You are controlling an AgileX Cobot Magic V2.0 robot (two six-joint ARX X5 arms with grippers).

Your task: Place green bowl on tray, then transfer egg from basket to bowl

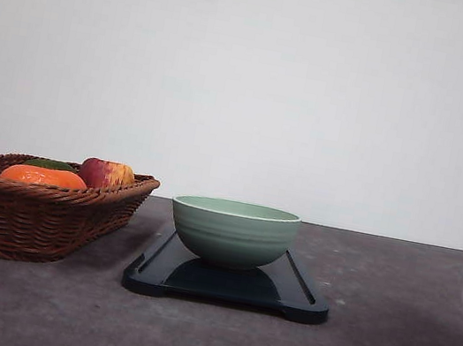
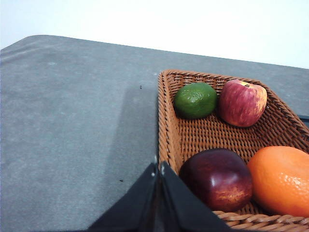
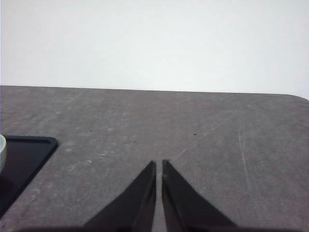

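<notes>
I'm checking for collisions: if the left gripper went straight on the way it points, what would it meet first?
Probably the basket: the shut left gripper points at its near rim, with the dark red fruit just beside; depth is unclear.

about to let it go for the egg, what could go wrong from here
1. The egg lies tight against the orange and near the basket wall, so the left pincer may catch fruit or wicker.
2. That pincer is shut; it must open before descending.
3. The egg looks smooth and round, so it could slip before reaching the bowl.
</notes>
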